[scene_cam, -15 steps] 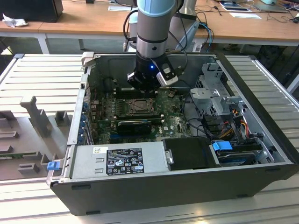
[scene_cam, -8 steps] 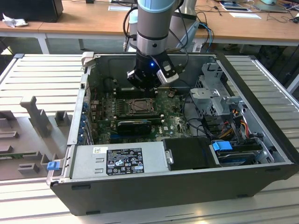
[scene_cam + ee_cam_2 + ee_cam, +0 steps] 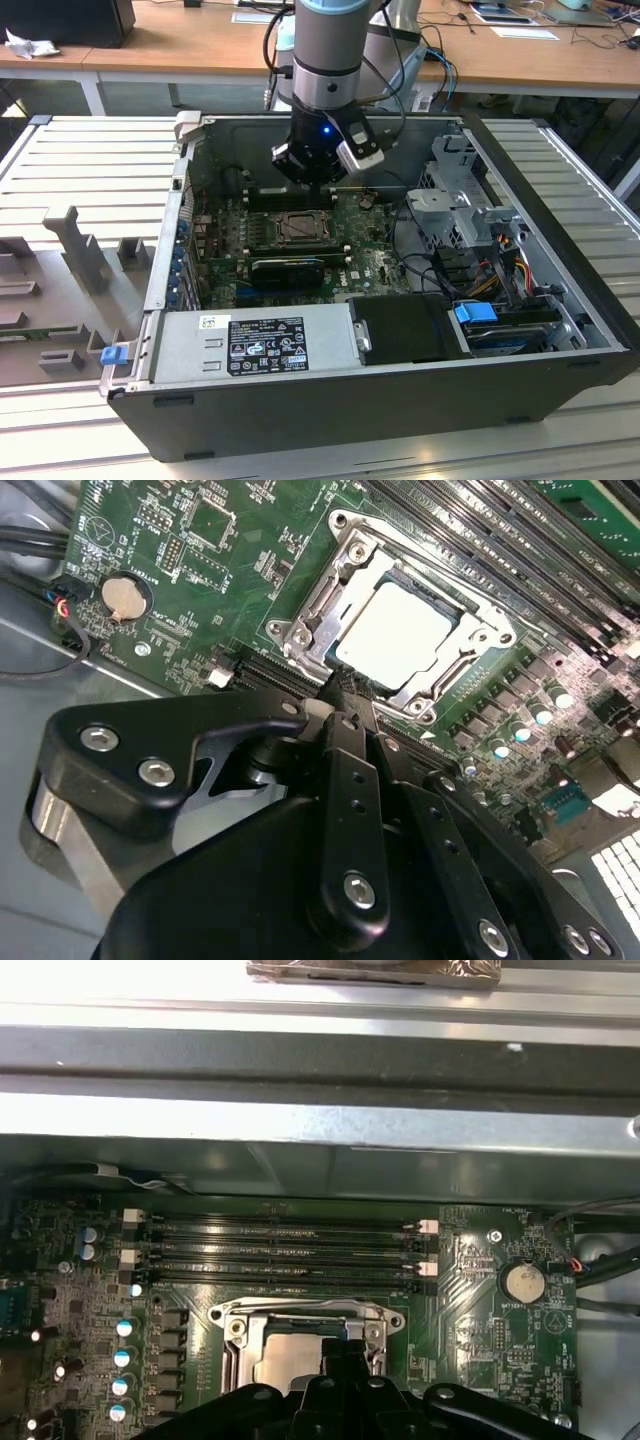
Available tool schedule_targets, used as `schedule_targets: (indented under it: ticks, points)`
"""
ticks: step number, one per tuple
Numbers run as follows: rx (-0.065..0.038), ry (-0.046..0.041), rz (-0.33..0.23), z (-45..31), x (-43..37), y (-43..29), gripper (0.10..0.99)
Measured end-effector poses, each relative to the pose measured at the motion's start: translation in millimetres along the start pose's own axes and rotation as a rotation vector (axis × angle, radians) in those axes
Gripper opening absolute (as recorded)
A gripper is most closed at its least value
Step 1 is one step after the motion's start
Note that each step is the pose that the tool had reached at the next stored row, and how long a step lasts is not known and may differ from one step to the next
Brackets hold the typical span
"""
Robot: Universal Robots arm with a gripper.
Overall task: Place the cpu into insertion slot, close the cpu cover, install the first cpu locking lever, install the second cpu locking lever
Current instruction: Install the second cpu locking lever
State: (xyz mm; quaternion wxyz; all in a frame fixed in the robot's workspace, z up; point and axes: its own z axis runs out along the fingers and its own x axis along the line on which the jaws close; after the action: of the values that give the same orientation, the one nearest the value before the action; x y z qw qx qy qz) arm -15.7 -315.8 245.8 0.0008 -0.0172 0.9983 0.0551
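End effector [image 3: 345, 695]: black fingers drawn together to a narrow tip, nothing held, poised just above the socket's far edge
Cpu [image 3: 395, 632]: pale silver top, seated flat in the insertion slot [image 3: 345, 590]
Cpu cover [image 3: 470, 640]: grey frame lying around the chip, top visible through its window
Insertion slot, exterior view [image 3: 297, 228]: mid-motherboard inside the open computer case [image 3: 560, 330], directly below the arm
Coin cell [image 3: 125, 597]: on the board, well apart from the socket

arm vertical, end effector [image 3: 345, 692] fingers together
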Motion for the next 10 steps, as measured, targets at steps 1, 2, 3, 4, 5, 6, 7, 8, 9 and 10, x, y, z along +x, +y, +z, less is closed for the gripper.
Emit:
schedule_targets:
  ticks: [1,2,3,4,5,6,7,8,9,10]
  points:
    - [0.000,0.0000,0.000,-1.1,0.0,0.1,0.106]
    - [0.000,0.0000,0.000,-1.7,0.0,0.2,0.106]
    - [0.000,0.0000,0.000,-1.7,-0.1,-0.1,0.106]
    - [0.000,0.0001,0.000,-1.9,-0.1,-0.9,0.106]
    - [0.000,0.0000,0.000,-2.0,0.1,-2.2,0.106]
    - [0.000,0.0000,0.000,-2.2,0.1,-3.5,0.106]
    - [0.000,0.0000,0.000,-2.3,0.2,-4.2,0.106]
    - [0.000,0.0000,0.000,-2.3,0.2,-4.9,0.106]
    - [0.000,0.0001,0.000,-2.5,0.2,-6.0,0.106]
    - [0.000,0.0000,0.000,-2.5,0.2,-6.7,0.106]
